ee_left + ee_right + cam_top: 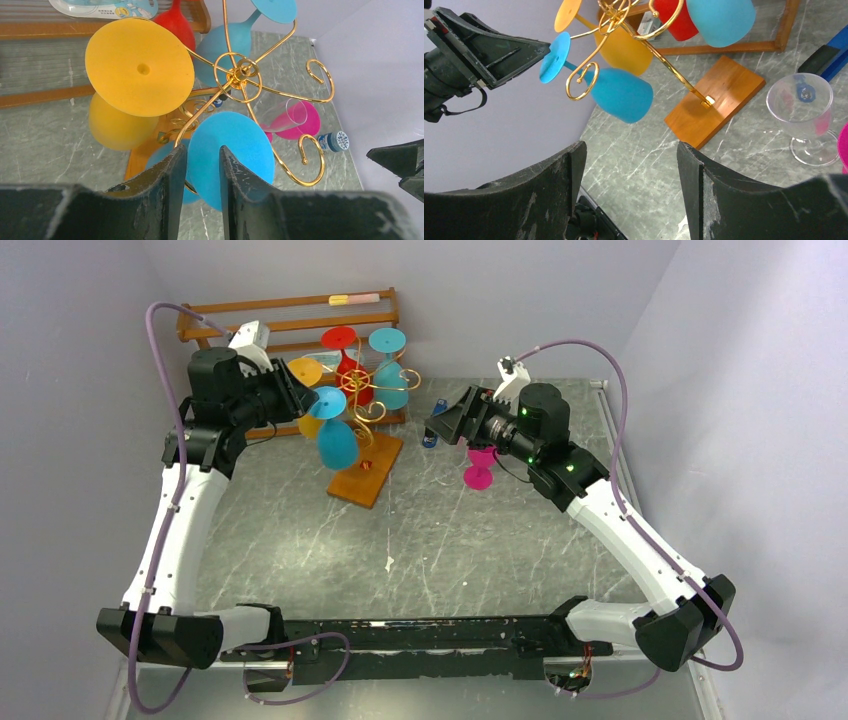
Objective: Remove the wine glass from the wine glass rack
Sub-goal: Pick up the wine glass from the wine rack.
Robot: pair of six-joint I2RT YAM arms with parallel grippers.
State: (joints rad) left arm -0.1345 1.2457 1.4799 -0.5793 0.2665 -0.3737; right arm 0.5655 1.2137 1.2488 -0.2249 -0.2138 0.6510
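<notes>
Blue frosted wine glass [338, 440]: hangs bowl-down from a scroll arm of the gold wire rack [366, 475], which has an orange-brown wooden base and stands on the grey marbled worktop [450, 550]. Left end effector [203, 150]: fingers narrowly parted at the glass's foot rim; cannot tell whether it grips. Right end effector [631, 147]: wide open, empty.

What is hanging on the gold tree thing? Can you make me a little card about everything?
rack: gold wine glass rack, wooden base
hanging upside down: near blue wine glass, yellow glass, red glass, far blue glass
on table: clear glass, pink glass
left pincer: slightly open, by near blue wine glass's foot
right pincer: open, empty
</notes>
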